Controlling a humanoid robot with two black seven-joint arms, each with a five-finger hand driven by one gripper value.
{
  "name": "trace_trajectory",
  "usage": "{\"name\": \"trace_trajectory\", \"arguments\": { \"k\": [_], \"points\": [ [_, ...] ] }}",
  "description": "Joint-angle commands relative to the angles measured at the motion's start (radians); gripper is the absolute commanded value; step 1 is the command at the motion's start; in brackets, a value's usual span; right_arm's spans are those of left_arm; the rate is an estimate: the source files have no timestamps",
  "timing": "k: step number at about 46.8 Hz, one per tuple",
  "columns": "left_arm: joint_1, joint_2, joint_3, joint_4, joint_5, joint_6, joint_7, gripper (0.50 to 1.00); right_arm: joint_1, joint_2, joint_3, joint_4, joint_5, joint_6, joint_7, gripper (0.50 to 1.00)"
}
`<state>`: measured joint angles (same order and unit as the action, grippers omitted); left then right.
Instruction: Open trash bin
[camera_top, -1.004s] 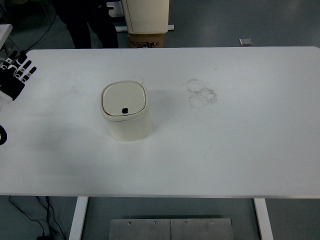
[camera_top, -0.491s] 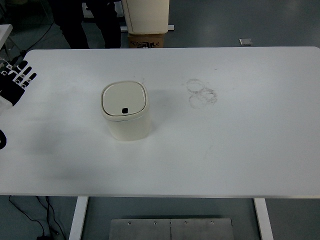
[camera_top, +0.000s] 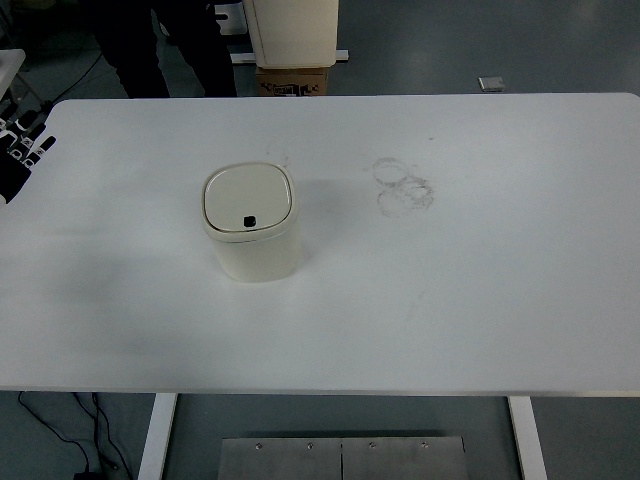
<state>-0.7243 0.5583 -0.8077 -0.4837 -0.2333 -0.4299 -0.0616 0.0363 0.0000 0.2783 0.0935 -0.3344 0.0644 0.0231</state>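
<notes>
A small cream trash bin (camera_top: 251, 222) stands on the white table (camera_top: 450, 300), left of the middle. Its square lid lies flat and shut, with a small black button near the lid's front edge. My left hand (camera_top: 20, 150) shows only partly at the far left edge, well away from the bin, with its fingers spread and holding nothing. My right hand is out of view.
Faint ring-shaped smudges (camera_top: 404, 186) mark the table to the right of the bin. A person's dark legs (camera_top: 160, 45) stand beyond the far edge at the top left, beside a cream cabinet (camera_top: 292, 30) on a cardboard box.
My left hand has drawn back to the left and up, sliding mostly out of the picture. The person at the top has shifted a little. The bin has not moved.
</notes>
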Motion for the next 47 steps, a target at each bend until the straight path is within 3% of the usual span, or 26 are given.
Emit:
{"name": "trace_trajectory", "arguments": {
  "k": [1,15,28,39,47],
  "points": [
    [-0.003,0.026,0.01,-0.036,0.0,0.02,0.0,1.0,0.0,0.0,0.001,0.0,0.0,0.0,0.0,0.991],
    [-0.078,0.13,0.186,-0.164,0.0,0.083,0.002,1.0,0.0,0.0,0.001,0.0,0.0,0.0,0.0,0.991],
    [-0.268,0.273,0.495,-0.38,0.0,0.091,0.002,1.0,0.0,0.0,0.001,0.0,0.0,0.0,0.0,0.991],
    [-0.46,0.379,0.712,-0.568,0.003,0.071,0.008,1.0,0.0,0.0,-0.001,0.0,0.0,0.0,0.0,0.991],
    [-0.632,0.422,0.91,-0.694,0.071,-0.001,0.037,1.0,-0.001,0.0,-0.001,0.0,0.0,0.0,0.0,0.991]
  ]
}}
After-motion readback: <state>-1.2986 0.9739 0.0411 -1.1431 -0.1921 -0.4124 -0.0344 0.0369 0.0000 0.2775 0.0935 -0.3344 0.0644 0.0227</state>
